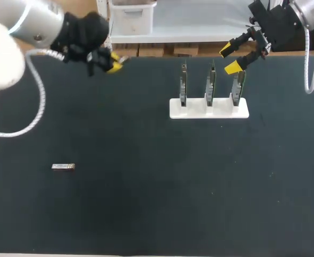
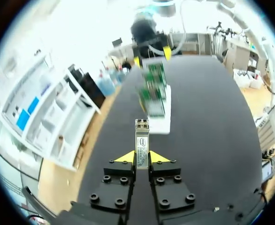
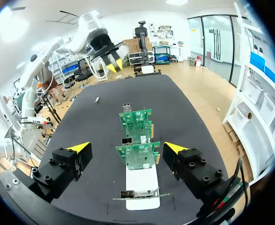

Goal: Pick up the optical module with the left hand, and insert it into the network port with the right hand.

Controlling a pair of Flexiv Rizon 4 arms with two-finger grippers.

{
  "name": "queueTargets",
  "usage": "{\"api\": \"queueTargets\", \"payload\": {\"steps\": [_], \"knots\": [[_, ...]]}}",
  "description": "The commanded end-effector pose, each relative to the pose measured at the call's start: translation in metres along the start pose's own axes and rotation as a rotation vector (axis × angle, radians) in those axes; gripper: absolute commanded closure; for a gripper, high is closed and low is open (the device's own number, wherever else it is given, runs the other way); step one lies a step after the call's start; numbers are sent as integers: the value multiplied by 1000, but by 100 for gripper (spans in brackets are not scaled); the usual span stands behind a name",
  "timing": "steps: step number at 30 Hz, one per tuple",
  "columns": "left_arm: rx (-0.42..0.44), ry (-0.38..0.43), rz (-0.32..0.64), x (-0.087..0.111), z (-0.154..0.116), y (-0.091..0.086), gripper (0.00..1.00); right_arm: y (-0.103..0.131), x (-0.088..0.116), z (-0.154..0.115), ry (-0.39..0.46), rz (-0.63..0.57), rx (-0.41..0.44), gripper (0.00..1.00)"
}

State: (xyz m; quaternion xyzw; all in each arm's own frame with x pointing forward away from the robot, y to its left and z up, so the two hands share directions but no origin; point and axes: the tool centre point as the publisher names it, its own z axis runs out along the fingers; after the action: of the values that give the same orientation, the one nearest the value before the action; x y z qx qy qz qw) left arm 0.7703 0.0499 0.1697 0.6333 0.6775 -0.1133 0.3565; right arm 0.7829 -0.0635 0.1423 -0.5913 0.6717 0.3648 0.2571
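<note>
**Item 1. Left pincer** (image 2: pixel 142 158). Set narrow, and holding. Its yellow tips press from two sides on the rear of the optical module (image 2: pixel 142 140). It hangs over the table's (image 1: pixel 146 203) far edge, toward the far-left corner.

**Item 2. Optical module.** A silver oblong with its label upward. Its long axis runs straight out along the left fingers, roughly parallel to the far edge. The free end points at the stand, with the right pincer beyond it. Most of the body projects bare ahead of the tips.

**Item 3. Right pincer** (image 1: pixel 229 58). Spread wide, with nothing between the fingers. It hangs over the far edge toward the far-right corner, above the end of the board row.

**Item 4. White stand** (image 1: pixel 209 108). Sits toward the far edge, right of the middle, and carries three upright green boards (image 1: pixel 210 83) in a row. Each has a small metal network port (image 3: pixel 126 108) at one upper corner. Which way the ports open cannot be told.

**Item 5. Loose silver piece** (image 1: pixel 63 167). Lies flat near the left edge, long axis along the front edge, touched by nothing. It looks like a second module.

**Note on the coming move.** The pick-up looks done and a hand-over is next. The module lies leftward of the right pincer, well apart from it and end-on to it. The bare forward length is probably what the right pincer would take.
</note>
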Motion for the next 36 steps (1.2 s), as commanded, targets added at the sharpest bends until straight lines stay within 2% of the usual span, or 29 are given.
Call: {"api": "queueTargets", "payload": {"steps": [1, 8, 10, 15, 17, 20, 24, 28, 36], "knots": [[-16, -174, 37, -30, 12, 13, 100, 1, 0, 0, 0, 0, 3, 0], [-37, -322, 52, -80, 26, 23, 100, 1, 0, 0, 0, 0, 3, 0], [-21, -393, 46, -94, 30, 24, 100, 1, 0, 0, 0, 0, 3, 0], [13, -469, 48, -123, 50, 24, 100, 1, 0, 0, 0, 0, 3, 0], [44, -529, 32, -133, 58, 24, 100, 1, 0, 0, 0, 0, 3, 0], [57, -557, 21, -146, 69, 24, 100, 1, 0, 0, 0, 0, 3, 0], [108, -621, 26, -164, 82, 20, 100, 1, 0, 0, 0, 0, 3, 0], [163, -649, 52, -177, 97, 16, 100, 1, 0, 0, 0, 0, 3, 0], [233, -710, 20, -185, 123, 9, 100, 1, 0, 0, 0, 0, 3, 0]]}}
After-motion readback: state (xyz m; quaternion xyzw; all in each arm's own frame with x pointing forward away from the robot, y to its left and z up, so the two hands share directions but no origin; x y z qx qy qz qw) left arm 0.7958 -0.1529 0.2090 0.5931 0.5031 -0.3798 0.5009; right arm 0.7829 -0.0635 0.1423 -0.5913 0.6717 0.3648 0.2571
